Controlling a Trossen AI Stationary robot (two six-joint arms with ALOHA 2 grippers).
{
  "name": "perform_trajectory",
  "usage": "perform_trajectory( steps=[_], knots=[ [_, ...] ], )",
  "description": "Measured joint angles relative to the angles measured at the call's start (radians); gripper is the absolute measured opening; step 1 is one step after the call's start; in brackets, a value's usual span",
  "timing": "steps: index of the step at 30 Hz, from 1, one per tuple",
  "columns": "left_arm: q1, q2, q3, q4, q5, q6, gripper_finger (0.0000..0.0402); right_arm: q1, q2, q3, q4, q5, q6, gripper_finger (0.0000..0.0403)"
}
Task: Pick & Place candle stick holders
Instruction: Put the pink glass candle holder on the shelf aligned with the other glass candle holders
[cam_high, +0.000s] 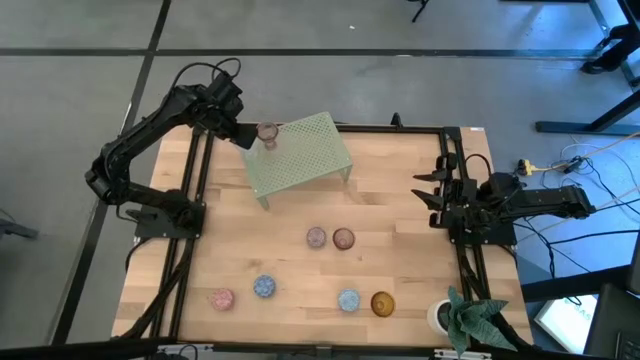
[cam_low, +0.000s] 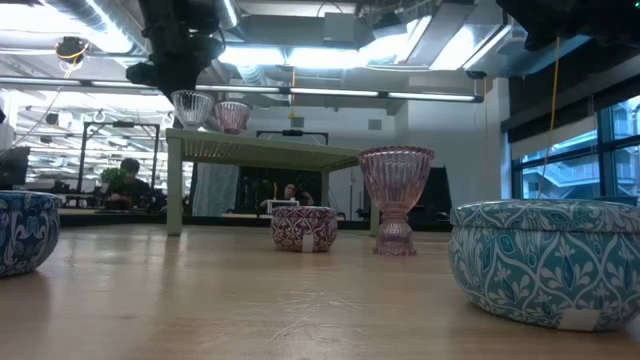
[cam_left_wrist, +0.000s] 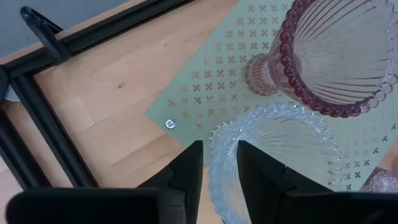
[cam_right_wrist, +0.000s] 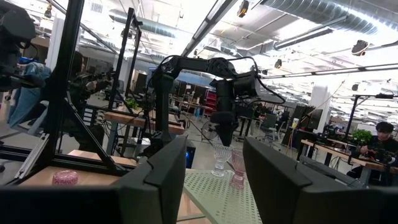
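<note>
A clear ribbed glass holder (cam_left_wrist: 273, 158) stands on a corner of the pale green perforated rack (cam_high: 300, 152), right beside a pink stemmed holder (cam_left_wrist: 329, 56) that is also on the rack. The left gripper (cam_left_wrist: 219, 163) hangs directly over the clear one, its jaws parted narrowly, one on each side of the cup's rim; whether they touch the glass I cannot tell.

Six more holders sit on the bench (cam_high: 400, 260) in front of the rack: two pinkish ones (cam_high: 316, 237) side by side near the middle, and a pink (cam_high: 222, 298), two blue (cam_high: 264, 287) and an amber one (cam_high: 382, 303) toward the near edge.

The right gripper (cam_right_wrist: 214, 174) waits at the bench's right edge, jaws apart and empty, near a white pot with a green plant (cam_high: 462, 315).
</note>
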Motion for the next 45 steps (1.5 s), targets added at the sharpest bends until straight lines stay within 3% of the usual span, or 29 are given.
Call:
perform_trajectory(
  steps=[13, 22, 27, 30, 37, 45],
  knots=[
    [0.000, -0.016, 0.076, -0.004, 0.011, 0.027, 0.0091, 0.000, 0.000, 0.000, 0.000, 0.000, 0.000, 0.0165],
    [-0.054, -0.135, 0.076, -0.003, -0.014, 0.146, 0.0087, 0.000, 0.000, 0.000, 0.000, 0.000, 0.000, 0.0165],
    [-0.202, -0.263, 0.055, 0.077, -0.218, 0.175, 0.0080, 0.000, 0.000, 0.000, 0.000, 0.000, 0.000, 0.0165],
    [-0.316, -0.357, -0.010, 0.181, -0.281, 0.150, 0.0076, 0.000, 0.000, 0.000, 0.001, 0.000, 0.000, 0.0165],
    [-0.623, -0.523, -0.281, 0.458, -0.368, 0.131, 0.0064, 0.000, 0.000, 0.000, 0.001, 0.000, 0.001, 0.0165],
    [-0.914, -0.555, -0.521, 0.789, -0.602, 0.233, 0.0050, 0.000, 0.000, 0.000, 0.000, 0.000, 0.005, 0.0165]
  ],
)
